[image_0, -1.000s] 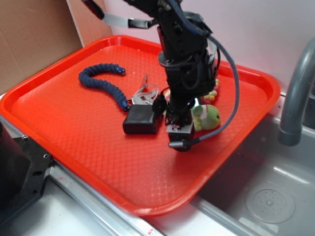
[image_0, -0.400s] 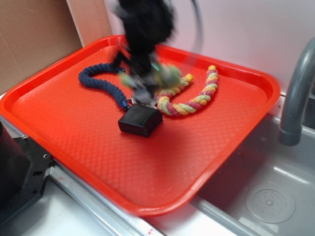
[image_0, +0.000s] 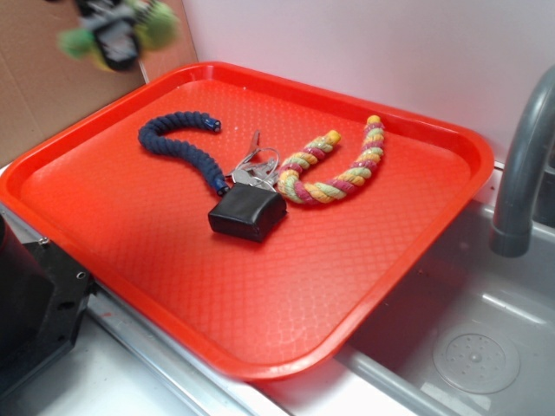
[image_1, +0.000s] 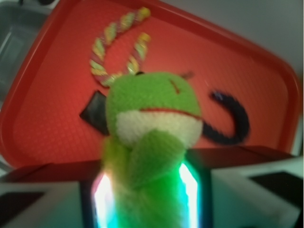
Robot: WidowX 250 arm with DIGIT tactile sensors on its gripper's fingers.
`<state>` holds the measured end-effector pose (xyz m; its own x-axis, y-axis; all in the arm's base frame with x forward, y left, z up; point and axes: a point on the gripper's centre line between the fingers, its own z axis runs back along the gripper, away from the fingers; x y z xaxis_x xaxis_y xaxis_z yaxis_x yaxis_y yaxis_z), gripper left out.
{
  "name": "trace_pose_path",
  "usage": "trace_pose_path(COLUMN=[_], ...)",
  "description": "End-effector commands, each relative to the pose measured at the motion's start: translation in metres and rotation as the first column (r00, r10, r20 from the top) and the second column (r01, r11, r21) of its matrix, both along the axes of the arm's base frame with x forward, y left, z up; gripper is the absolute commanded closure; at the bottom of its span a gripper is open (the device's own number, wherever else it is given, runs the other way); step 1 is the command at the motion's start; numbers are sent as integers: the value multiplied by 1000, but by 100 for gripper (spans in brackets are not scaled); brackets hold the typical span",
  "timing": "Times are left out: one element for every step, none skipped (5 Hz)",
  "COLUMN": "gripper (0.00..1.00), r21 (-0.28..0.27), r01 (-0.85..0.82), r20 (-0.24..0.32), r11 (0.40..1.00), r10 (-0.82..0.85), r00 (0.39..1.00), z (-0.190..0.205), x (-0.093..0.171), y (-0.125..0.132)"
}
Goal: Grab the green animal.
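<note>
The green animal (image_1: pixel 152 111) is a fuzzy lime-green plush with a white band and red marks. It fills the middle of the wrist view, pinched between my gripper's (image_1: pixel 147 190) pads. In the exterior view my gripper (image_0: pixel 117 39) is blurred, high at the top left beyond the red tray's far corner, shut on the green animal (image_0: pixel 156 22), whose green fuzz sticks out on both sides.
The red tray (image_0: pixel 364 286) holds a dark blue braided rope (image_0: pixel 178 147), a pink-yellow-green braided rope (image_0: pixel 334 173), keys (image_0: pixel 254 166) and a black pouch (image_0: pixel 247 215). A cardboard wall (image_0: pixel 52 95) stands at the left. A grey faucet (image_0: pixel 520 165) and sink are at the right.
My gripper has lifted the green animal off the tray from beside the black pouch and carried it fast up and to the far left, high above the tray's corner.
</note>
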<state>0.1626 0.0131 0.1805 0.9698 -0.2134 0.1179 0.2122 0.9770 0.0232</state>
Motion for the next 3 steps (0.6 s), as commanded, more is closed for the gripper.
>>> trace_pose_path(gripper=[100,100,100], r21=[-55,-39,-31], r01=[-147,-113,-101], r20=[56,70,73], r11=[988,993,994], r10=[150,115,103], r00=[987,991,992], z=[41,52,54], x=[-10,-8,-8], y=[-1,-13,-18])
